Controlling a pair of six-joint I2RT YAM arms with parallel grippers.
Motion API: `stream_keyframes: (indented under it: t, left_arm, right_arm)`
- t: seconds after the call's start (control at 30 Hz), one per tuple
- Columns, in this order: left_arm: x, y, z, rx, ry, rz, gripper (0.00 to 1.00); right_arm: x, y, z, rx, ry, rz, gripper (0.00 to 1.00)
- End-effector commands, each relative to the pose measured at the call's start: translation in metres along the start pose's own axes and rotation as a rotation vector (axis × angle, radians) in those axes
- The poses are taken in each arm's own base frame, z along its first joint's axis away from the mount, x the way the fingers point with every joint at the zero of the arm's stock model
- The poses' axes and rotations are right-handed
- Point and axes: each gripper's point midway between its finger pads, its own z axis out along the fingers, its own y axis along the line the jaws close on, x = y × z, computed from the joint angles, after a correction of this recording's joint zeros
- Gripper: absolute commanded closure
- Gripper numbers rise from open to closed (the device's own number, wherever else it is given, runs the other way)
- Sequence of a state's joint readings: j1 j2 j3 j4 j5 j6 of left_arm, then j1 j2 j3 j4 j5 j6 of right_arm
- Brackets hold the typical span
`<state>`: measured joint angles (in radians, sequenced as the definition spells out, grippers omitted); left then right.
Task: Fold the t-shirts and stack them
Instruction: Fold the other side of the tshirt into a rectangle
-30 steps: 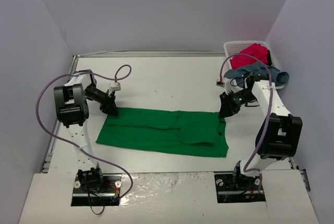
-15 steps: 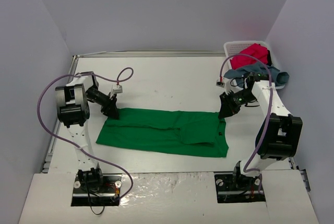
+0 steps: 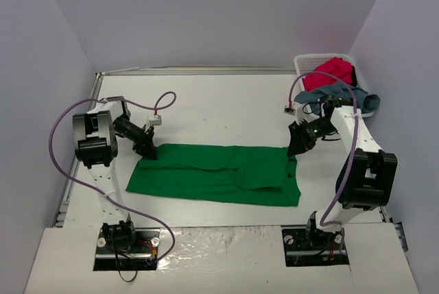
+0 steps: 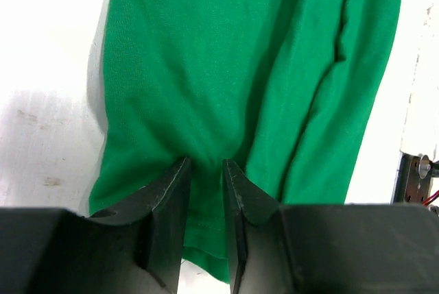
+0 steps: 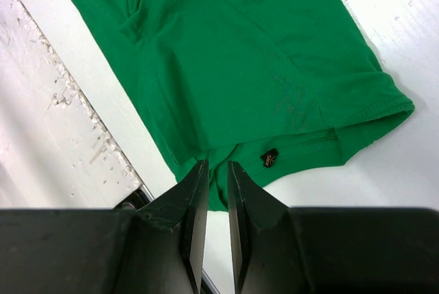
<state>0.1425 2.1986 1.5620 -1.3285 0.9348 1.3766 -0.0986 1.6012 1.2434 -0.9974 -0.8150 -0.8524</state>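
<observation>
Shirt layout is the whole story: the green t-shirt [image 3: 218,174] lies flat on the table [image 3: 219,102], long axis running left to right, with one arm at each far corner. The left gripper [image 3: 146,149] is nipped onto the far-left edge and the right gripper [image 3: 296,147] hovers over the far-right corner. My guess is the fold comes toward the bases, while the red t-shirt [image 3: 329,71] and grey-blue t-shirt [image 3: 336,94] sit in the basket [image 3: 305,64].
</observation>
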Motion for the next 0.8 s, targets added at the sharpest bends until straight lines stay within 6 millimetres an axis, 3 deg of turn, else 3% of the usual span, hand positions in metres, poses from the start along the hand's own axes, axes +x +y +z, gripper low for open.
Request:
stream_keyframes:
  t: [0.0, 0.43, 0.77]
  left_arm:
    - [-0.009, -0.072, -0.016, 0.15, 0.036, -0.128, 0.76]
    - [-0.009, -0.083, -0.017, 0.151, 0.041, -0.109, 0.79]
    - [-0.025, -0.088, -0.028, 0.099, 0.02, -0.073, 0.67]
  right_arm:
    - [0.006, 0.005, -0.002, -0.009, 0.018, 0.031, 0.86]
    - [0.007, 0.005, -0.002, -0.006, 0.021, 0.034, 0.85]
    - [0.007, 0.005, -0.001, -0.008, 0.021, 0.035, 0.85]
